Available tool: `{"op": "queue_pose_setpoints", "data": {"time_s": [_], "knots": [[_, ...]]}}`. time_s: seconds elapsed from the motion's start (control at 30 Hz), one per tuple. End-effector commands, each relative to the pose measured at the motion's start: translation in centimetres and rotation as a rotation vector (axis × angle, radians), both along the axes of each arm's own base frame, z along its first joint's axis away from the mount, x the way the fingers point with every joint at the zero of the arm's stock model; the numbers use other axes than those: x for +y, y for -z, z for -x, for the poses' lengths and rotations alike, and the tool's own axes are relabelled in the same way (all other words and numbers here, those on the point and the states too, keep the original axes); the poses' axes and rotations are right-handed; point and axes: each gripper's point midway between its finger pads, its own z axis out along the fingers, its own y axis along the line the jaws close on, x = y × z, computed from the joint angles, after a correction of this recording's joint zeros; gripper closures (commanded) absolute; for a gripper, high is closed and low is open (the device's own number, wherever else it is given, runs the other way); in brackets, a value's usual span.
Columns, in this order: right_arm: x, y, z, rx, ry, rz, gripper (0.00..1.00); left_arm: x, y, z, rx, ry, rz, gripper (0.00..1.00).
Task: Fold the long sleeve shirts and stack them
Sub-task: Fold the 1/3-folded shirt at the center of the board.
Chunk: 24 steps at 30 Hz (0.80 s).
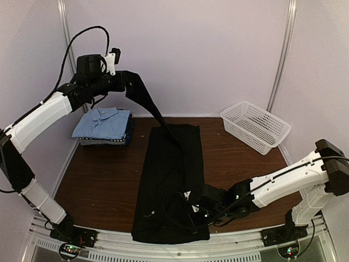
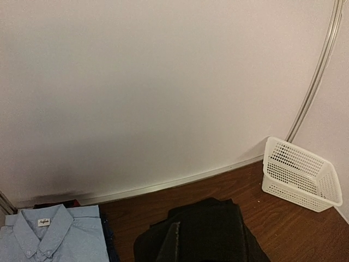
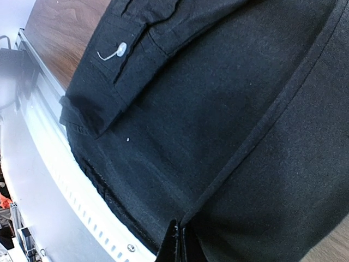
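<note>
Observed from above: the large plain black fabric long sleeve shirt lies lengthwise down the middle of the brown wooden table, its near hem at the silver metal rail.

Left gripper: raised high over the far left corner and clamped on one black sleeve, which runs taut down to the shirt's far end. Its wrist view shows mostly the wall, with bunched black cloth below, not the fingers.

Right gripper: low on the near part of the shirt. Its tips look closed together on a seam (the wrist view catches only their ends). A cuff with a small white button lies just beside it.

Judged risks:
- The sleeve is under tension. Pulling further from that height could drag the body across the table, or skew it so that the fold comes out crooked.
- If the left grip is shallow, the sleeve may slip out and drop in a heap.
- The near hem sits at the table edge, so a tug towards the rail could spill cloth over it.
- The stack of folded dark and blue shirts, topped by a light blue collared shirt, sits below the raised arm, where a swinging sleeve could brush it.

The white plastic mesh basket stands well apart, far right.
</note>
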Motion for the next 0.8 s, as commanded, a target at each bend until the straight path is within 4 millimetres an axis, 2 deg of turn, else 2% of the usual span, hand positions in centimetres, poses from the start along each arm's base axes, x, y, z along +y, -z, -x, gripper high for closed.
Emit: {"op": "queue_pose_setpoints", "data": {"time_s": [0.0,0.23,0.3,0.4,0.5,0.57,0.67,0.77], "knots": [[1.7,-0.2,0.0,0.012,-0.041,-0.047,1.0,0.8,-1.6,0.2,-0.063,-0.016,0.003,1.0],[1.3,1.3,0.6,0.039,-0.059,-0.031,1.0,0.2,-0.8,0.9,-0.058,0.034,0.003,1.0],[1.3,0.8,0.4,0.029,-0.06,-0.038,0.94,-0.7,-0.5,1.5,-0.06,0.096,-0.001,1.0],[1.4,-0.6,-0.5,-0.006,-0.053,-0.059,0.74,-2.2,0.6,2.2,-0.04,0.194,-0.002,1.0],[1.2,-2.5,-2.1,-0.054,-0.023,-0.076,0.52,-3.7,2.0,3.3,-0.012,0.303,-0.001,1.0],[0.7,-3.7,-3.5,-0.086,0.007,-0.086,0.4,-4.4,2.9,3.9,0.008,0.357,0.0,1.0],[-0.5,-5.5,-6.0,-0.144,0.072,-0.094,0.37,-5.4,3.8,5.3,0.028,0.445,0.009,1.0],[-2.7,-6.9,-9.2,-0.189,0.176,-0.098,0.37,-6.4,4.6,6.8,0.045,0.547,0.02,1.0]]}}
